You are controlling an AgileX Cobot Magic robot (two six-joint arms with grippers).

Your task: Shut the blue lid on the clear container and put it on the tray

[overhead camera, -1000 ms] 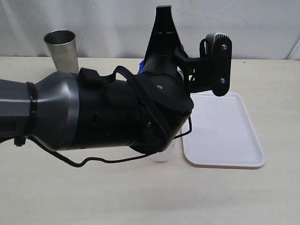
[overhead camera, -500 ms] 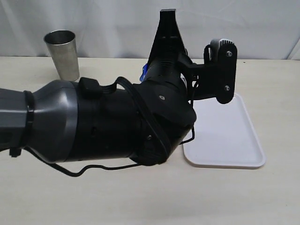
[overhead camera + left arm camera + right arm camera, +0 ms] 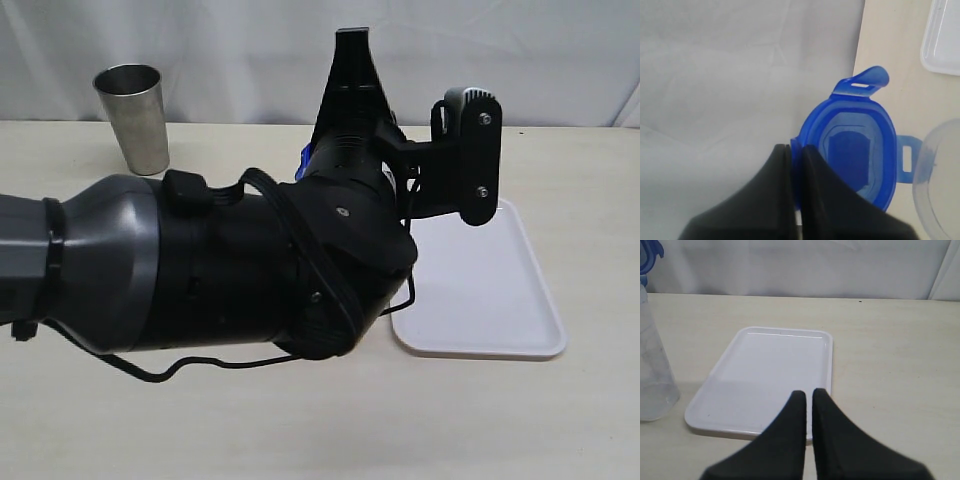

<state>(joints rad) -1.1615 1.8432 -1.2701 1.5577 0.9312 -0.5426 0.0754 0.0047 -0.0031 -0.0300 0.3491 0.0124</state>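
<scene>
In the left wrist view my left gripper (image 3: 796,149) is shut on the rim of the blue lid (image 3: 860,150), whose flaps stick outward. The open rim of the clear container (image 3: 940,175) shows just beside the lid, not covered by it. From the right wrist view the clear container (image 3: 652,365) stands upright on the table left of the tray (image 3: 765,375), with a bit of the blue lid (image 3: 647,255) above its top. My right gripper (image 3: 809,392) is shut and empty, over the tray's near edge. In the exterior view my left arm hides the container; a sliver of the lid (image 3: 306,160) shows.
A steel cup (image 3: 133,115) stands at the back left of the table. The white tray (image 3: 480,280) lies on the right with nothing on it. A white curtain closes off the back. My left arm fills the middle of the exterior view.
My left arm has shifted very slightly down with the lid. The container's base, which showed under the arm a second ago, is now hidden.
</scene>
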